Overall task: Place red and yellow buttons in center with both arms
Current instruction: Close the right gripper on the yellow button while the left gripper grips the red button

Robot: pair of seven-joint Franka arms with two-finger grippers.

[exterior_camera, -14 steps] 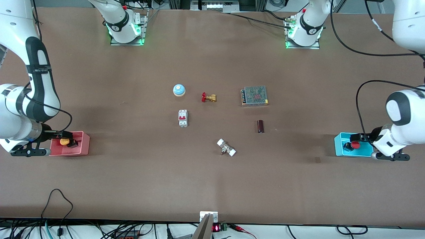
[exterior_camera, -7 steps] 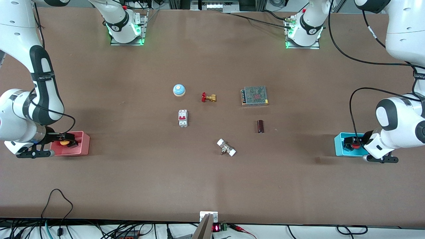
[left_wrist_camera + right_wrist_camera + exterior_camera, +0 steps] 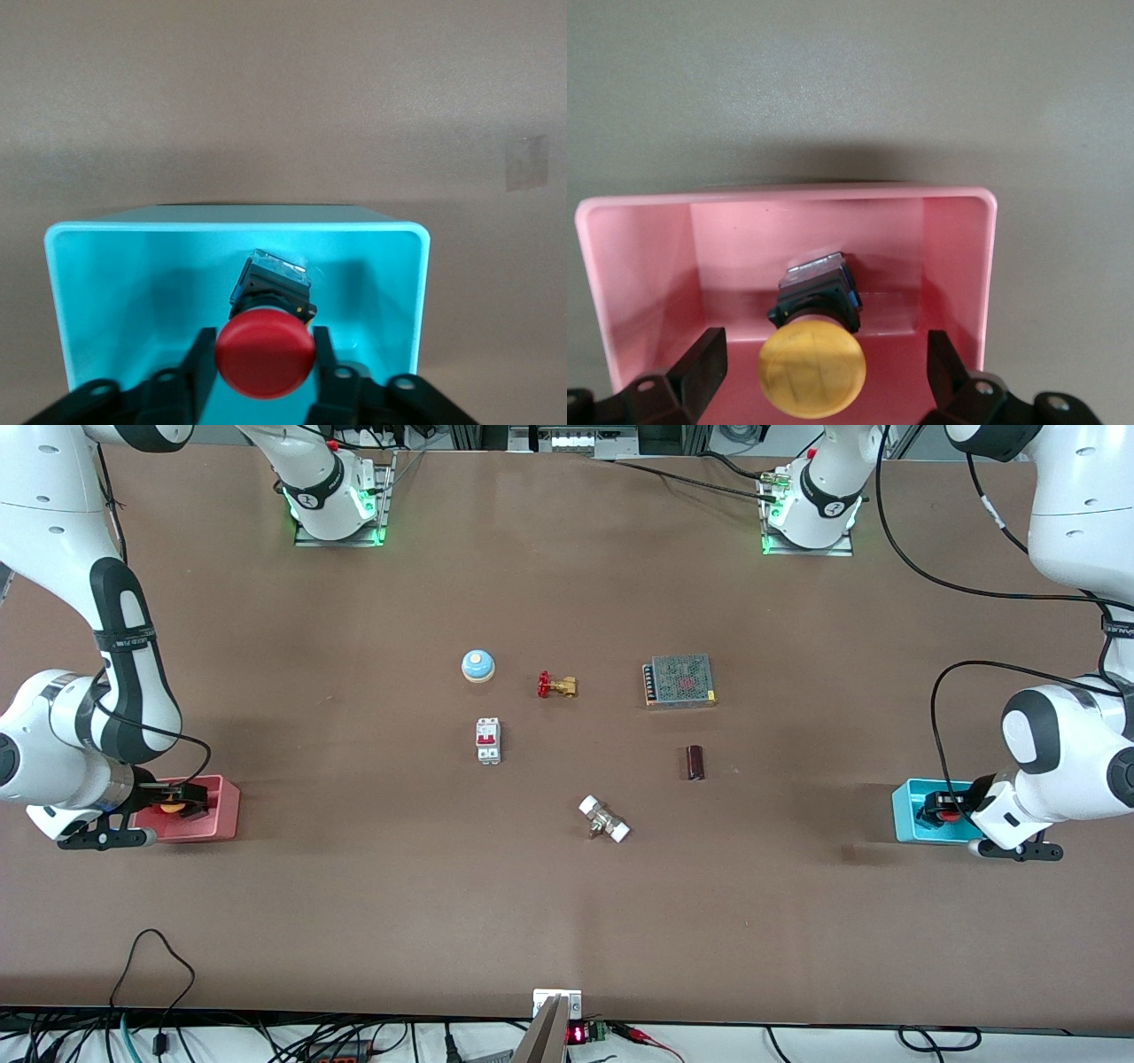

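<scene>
The red button [image 3: 948, 812] lies in the cyan bin [image 3: 905, 821] at the left arm's end of the table. My left gripper [image 3: 941, 808] is down in that bin, its fingers [image 3: 200, 363] pressed against both sides of the red cap [image 3: 266, 357]. The orange-yellow button [image 3: 168, 808] lies in the pink bin [image 3: 223, 815] at the right arm's end. My right gripper [image 3: 174, 800] is low in the pink bin, open, its fingers [image 3: 702, 359] wide apart on either side of the yellow cap [image 3: 812, 372] without touching it. The bare tabletop center [image 3: 580, 748] holds neither button.
Around the middle of the table lie a blue dome bell [image 3: 477, 665], a brass valve with red handwheel [image 3: 556, 685], a metal power supply [image 3: 679, 680], a white circuit breaker [image 3: 488, 740], a dark cylinder [image 3: 695, 763] and a white-ended fitting [image 3: 604, 819].
Both grippers have moved farther into their bins and around the buttons. The left gripper's fingers now sit against the red cap; the right arm still shifted slightly in the last half second.
</scene>
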